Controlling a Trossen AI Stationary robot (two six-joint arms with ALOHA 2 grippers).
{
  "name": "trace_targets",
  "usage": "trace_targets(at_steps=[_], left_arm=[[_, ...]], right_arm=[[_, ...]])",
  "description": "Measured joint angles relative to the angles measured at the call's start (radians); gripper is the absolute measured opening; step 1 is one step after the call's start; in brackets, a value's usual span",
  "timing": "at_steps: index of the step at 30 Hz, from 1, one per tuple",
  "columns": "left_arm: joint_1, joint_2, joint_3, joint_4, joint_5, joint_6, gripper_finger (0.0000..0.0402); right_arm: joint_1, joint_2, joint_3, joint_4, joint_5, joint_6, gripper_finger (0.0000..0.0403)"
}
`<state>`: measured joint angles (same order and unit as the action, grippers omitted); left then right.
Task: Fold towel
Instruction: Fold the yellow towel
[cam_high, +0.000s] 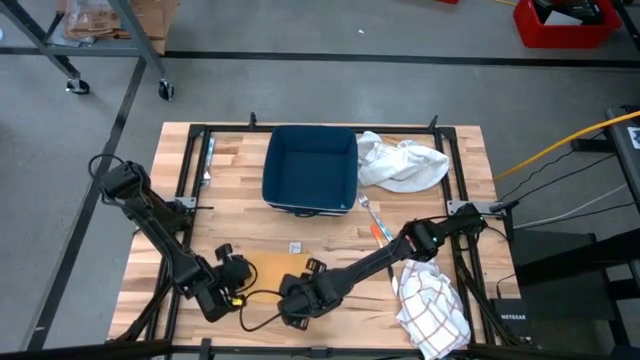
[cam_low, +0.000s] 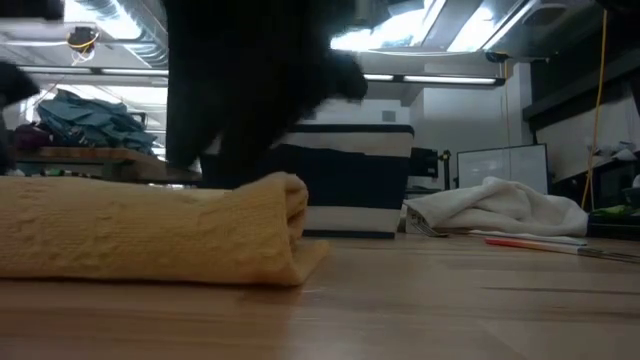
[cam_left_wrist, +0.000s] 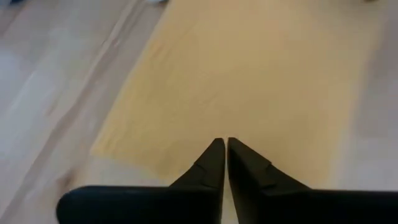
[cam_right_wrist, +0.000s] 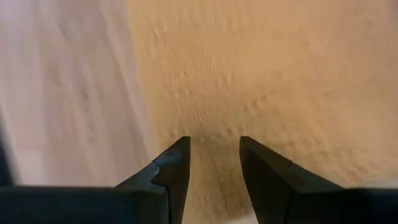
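A yellow towel (cam_high: 272, 268) lies folded near the table's near edge. In the low view it rests flat on the wood (cam_low: 140, 238), with its rounded fold (cam_low: 296, 212) toward the blue bin. My left gripper (cam_high: 236, 277) is shut and points down over the towel's left part; its wrist view shows the fingertips (cam_left_wrist: 224, 147) above flat yellow cloth (cam_left_wrist: 249, 74). My right gripper (cam_high: 300, 296) stands at the towel's near right part, and towel (cam_right_wrist: 267, 74) fills its wrist view. My left gripper points its shut fingertips down at the towel's flat top; I cannot tell whether they touch it. My right gripper has its two fingers (cam_right_wrist: 177, 162) part open over the towel, coming from above. The towel lies on the table.
A dark blue bin (cam_high: 310, 168) stands at the table's far middle, with a white cloth (cam_high: 402, 162) to its right. A checked cloth (cam_high: 432, 310) lies at the near right corner. An orange-tipped tool (cam_high: 374, 224) lies between them. Bare wood (cam_high: 240, 170) shows left of the bin.
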<state>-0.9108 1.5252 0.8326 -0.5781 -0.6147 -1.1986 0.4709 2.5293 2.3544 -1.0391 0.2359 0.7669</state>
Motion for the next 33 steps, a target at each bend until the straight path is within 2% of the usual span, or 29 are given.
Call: trace_targets(at_steps=[7,13,20,25,28,33], left_arm=[[0.014,-0.006,0.034,0.208,-0.007,0.187,0.0005],[0.066,0.036,0.034,0.297,-0.052,0.204,0.0002],[0.159,0.107,0.034,0.363,-0.055,0.24,0.0002],[0.215,0.161,0.034,0.359,-0.044,0.193,0.0003],[0.239,0.19,0.034,0.339,-0.004,0.154,0.0001],[0.257,0.204,0.028,0.214,0.042,0.083,0.0002]], right_arm=[[0.001,-0.114,0.001,-0.015,0.092,0.019,0.0143],[0.001,-0.222,0.002,-0.022,0.197,0.011,0.0143],[0.002,-0.313,0.002,-0.091,0.285,0.011,0.0143],[0.002,-0.361,0.002,-0.134,0.333,0.01,0.0143],[0.002,-0.39,0.002,-0.17,0.342,0.01,0.0143],[0.002,-0.412,0.002,-0.229,0.349,0.01,0.0143]])
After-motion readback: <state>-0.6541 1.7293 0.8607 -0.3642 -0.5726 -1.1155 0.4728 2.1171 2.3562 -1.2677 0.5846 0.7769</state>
